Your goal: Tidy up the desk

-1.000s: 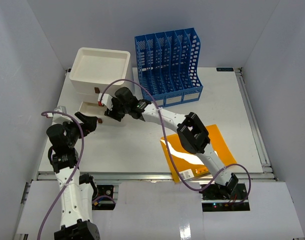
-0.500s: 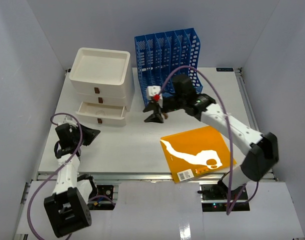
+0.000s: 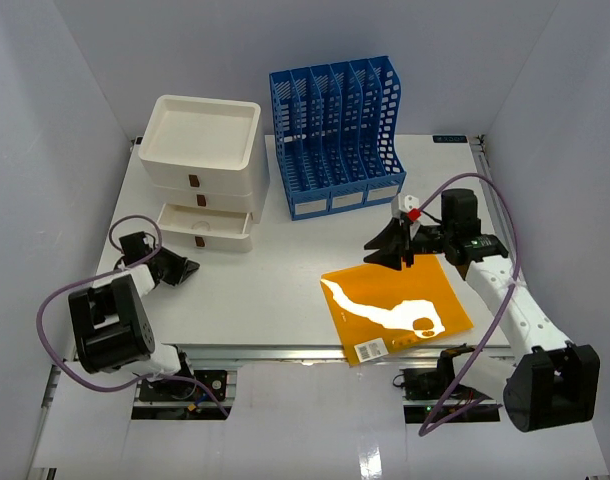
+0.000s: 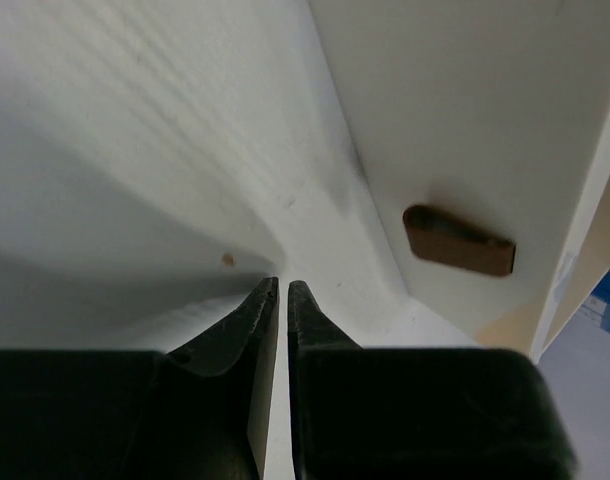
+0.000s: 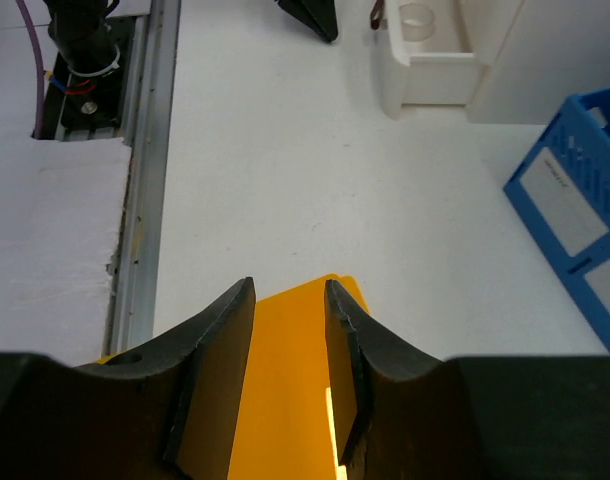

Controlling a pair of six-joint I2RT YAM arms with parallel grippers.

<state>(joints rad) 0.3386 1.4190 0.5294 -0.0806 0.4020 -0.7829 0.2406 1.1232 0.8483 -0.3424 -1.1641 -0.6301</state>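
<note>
White walls (image 3: 65, 100) are enclosing the flat white metal-railed desk (image 3: 285, 290) beneath both arms. Left gripper (image 4: 282, 286) is moving closed, empty; right gripper (image 5: 288, 288) is hovering parted over a flat orange folder (image 3: 440, 290), barcode label (image 3: 370, 349) unreadable.

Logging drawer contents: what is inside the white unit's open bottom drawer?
Near the drawer's front, a small clear round object; the rest is hidden under the unit above.

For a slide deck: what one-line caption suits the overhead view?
Right gripper poised over the far edge of the orange booklet, left gripper beside the white drawer unit, blue file rack behind.
</note>
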